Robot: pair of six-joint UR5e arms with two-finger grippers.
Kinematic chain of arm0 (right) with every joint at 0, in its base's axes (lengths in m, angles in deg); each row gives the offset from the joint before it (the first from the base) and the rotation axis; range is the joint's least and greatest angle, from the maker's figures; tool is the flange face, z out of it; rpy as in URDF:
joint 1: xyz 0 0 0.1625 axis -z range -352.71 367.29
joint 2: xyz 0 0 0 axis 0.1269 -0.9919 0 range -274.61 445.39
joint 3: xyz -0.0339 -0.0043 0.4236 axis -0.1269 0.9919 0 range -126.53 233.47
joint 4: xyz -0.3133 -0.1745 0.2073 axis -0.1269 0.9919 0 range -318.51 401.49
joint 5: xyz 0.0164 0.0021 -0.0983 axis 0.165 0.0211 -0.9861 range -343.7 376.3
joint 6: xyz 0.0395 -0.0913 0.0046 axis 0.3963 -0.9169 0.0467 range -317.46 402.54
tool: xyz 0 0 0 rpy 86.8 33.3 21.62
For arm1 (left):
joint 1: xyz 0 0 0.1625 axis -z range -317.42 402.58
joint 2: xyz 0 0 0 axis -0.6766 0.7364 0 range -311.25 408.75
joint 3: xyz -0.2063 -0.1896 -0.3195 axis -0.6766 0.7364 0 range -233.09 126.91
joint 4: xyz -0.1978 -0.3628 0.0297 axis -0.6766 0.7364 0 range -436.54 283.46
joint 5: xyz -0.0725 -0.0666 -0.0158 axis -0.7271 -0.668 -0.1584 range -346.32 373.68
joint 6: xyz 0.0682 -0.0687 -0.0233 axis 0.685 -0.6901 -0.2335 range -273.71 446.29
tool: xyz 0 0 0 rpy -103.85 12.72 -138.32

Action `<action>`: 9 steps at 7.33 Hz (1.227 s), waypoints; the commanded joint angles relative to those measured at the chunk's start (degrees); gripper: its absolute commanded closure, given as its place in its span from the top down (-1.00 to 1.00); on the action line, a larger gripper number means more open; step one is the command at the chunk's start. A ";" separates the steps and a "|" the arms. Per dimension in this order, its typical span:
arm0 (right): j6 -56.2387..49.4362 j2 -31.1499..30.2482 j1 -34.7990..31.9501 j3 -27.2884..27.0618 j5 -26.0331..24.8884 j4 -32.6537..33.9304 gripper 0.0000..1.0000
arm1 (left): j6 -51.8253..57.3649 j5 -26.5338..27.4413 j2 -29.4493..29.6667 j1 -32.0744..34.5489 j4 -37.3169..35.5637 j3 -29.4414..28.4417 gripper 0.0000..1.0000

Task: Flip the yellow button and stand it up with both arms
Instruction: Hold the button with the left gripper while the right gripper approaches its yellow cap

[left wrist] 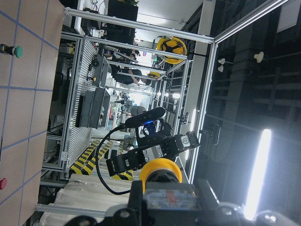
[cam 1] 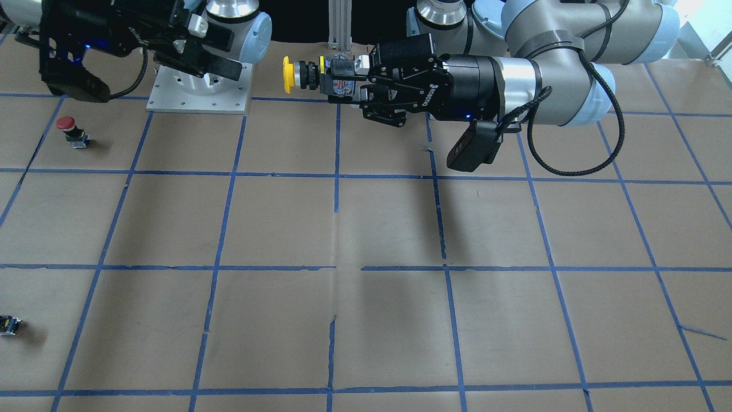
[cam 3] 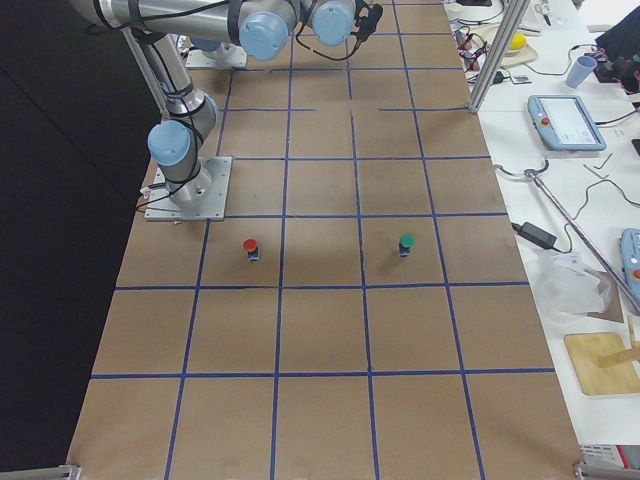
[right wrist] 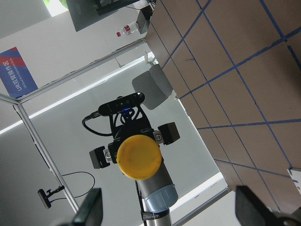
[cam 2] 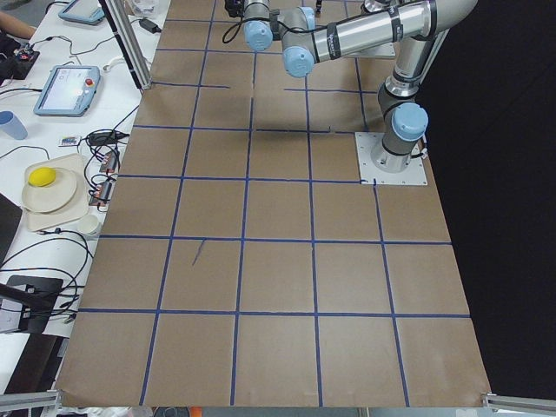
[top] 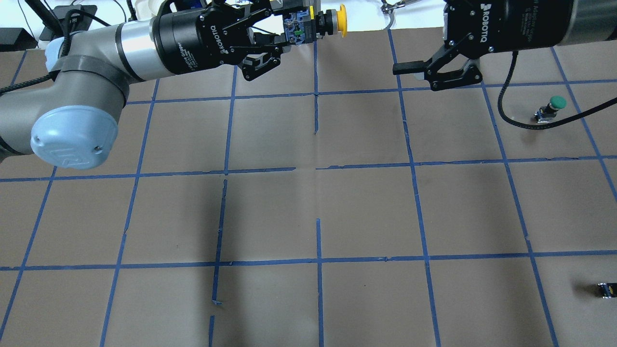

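Observation:
My left gripper point(cam 1: 343, 77) is shut on the grey contact block of the yellow button point(cam 1: 297, 74) and holds it level, high above the table, with the cap pointing at my right gripper. The button also shows in the overhead view point(top: 332, 21), the left wrist view point(left wrist: 160, 175) and the right wrist view point(right wrist: 139, 156). My right gripper point(cam 1: 226, 52) is open and empty. It faces the yellow cap from a short gap away and does not touch it. It also shows in the overhead view point(top: 414, 60).
A red-capped button point(cam 1: 68, 129) stands on the brown table near my right arm's base plate point(cam 1: 197, 91). A green-capped button point(top: 554, 107) stands further out on the right.

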 commanded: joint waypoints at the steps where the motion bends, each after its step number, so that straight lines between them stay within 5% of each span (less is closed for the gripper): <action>1: 0.94 0.29 -2.33 0.04 0.74 1.88 0.96 | 0.02 -0.08 0.32 -0.07 -0.04 -0.25 -0.98; 9: 8.51 5.04 -7.43 0.83 0.66 16.93 0.94 | -0.07 -0.25 0.94 -0.07 -0.04 -1.05 -0.98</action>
